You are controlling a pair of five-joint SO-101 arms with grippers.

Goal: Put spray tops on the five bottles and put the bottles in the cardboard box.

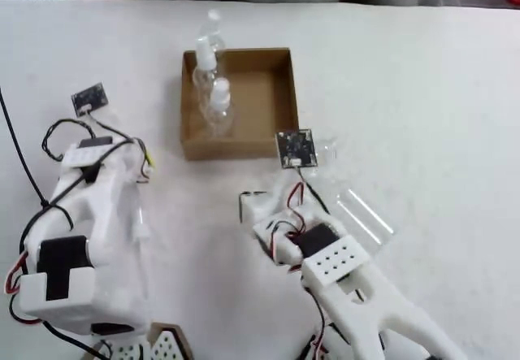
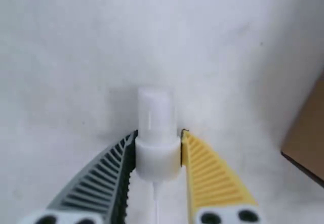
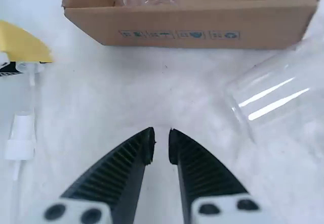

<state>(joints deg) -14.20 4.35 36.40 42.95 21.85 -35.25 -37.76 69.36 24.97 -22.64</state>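
My left gripper (image 2: 158,133) is shut on a white spray top (image 2: 157,113), pinched between its grey and yellow fingers just above the white table. In the high view this gripper (image 1: 148,162) sits left of the cardboard box (image 1: 280,100). Two capped clear bottles (image 1: 218,104) lie inside the box, and a third (image 1: 213,28) rests at its far rim. My right gripper (image 3: 161,145) is shut on nothing, low over the table in front of the box (image 3: 187,24). An uncapped clear bottle (image 3: 278,100) lies on its side beside it.
A loose spray top (image 3: 20,133) lies on the table near the left gripper's yellow finger (image 3: 20,44). The box corner (image 2: 309,138) is close beside the left gripper. The lying bottle (image 1: 357,206) is right of the right arm (image 1: 333,258).
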